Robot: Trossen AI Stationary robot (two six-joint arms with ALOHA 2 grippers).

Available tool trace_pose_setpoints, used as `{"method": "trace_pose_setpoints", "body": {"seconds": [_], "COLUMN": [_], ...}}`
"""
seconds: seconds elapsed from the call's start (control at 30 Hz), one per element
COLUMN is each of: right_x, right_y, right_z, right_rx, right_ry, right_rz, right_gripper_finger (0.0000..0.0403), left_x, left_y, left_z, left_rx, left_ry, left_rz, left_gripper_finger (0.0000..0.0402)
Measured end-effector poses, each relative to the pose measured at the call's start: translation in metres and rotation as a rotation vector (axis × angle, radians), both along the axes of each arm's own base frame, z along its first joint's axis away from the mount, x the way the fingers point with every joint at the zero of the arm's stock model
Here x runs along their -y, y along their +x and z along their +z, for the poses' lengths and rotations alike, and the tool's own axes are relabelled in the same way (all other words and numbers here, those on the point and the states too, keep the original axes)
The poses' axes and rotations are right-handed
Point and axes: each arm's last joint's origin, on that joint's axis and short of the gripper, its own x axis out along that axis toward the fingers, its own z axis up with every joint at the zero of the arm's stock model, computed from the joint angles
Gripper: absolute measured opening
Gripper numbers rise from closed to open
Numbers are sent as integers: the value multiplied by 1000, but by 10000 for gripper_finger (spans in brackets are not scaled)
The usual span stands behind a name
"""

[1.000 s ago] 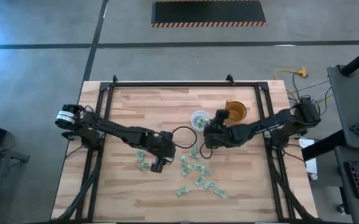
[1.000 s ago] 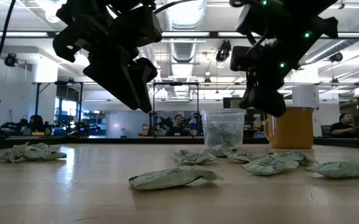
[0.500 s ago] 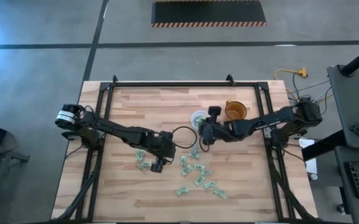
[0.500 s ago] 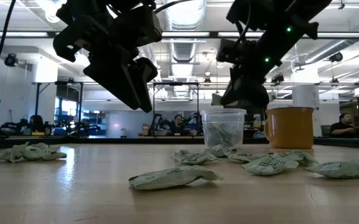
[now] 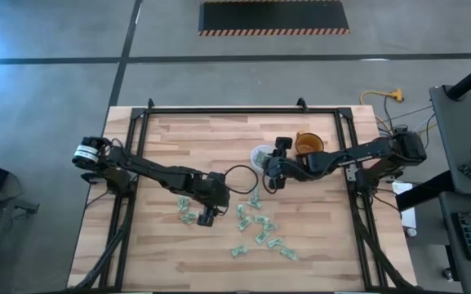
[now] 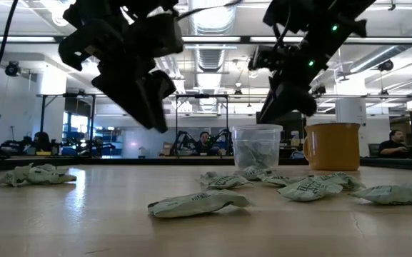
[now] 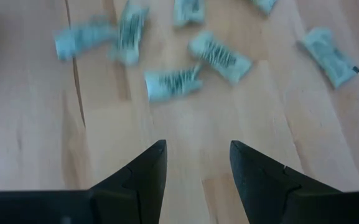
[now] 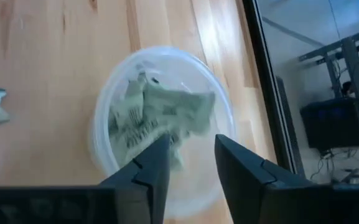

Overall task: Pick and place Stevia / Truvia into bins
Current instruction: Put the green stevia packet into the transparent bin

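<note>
While the right gripper (image 8: 188, 158) is held parted and empty above the clear cup (image 8: 160, 124), a sachet (image 8: 173, 115) is seen inside; loose sachets (image 5: 259, 229) at six o'clock could be scattered if the parted left gripper (image 7: 195, 165) is lowered carelessly.

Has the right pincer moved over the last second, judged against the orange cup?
Yes. In the high view the right pincer has shifted leftward, away from the orange cup, and now hangs over the clear cup.

Overhead, table-level, two wrist views, shared table (image 5: 219, 135)
</note>
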Motion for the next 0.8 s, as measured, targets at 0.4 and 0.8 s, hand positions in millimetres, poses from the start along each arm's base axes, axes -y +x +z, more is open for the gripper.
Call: {"method": "trace_pose_setpoints", "body": {"seconds": [0.4,0.8], "right_x": [-34,-84], "right_y": [-65,-97], "right_z": [57,70], "right_rx": [144,229], "right_ry": [169,239], "right_rz": [-57,200], "right_gripper_finger": [120,118], "left_x": [19,62], "left_y": [-28,-45], "left_z": [-10,-12], "left_rx": [-248,-207], "left_ry": [29,83], "left_rz": [276,319], "left_gripper_finger": [160,160]}}
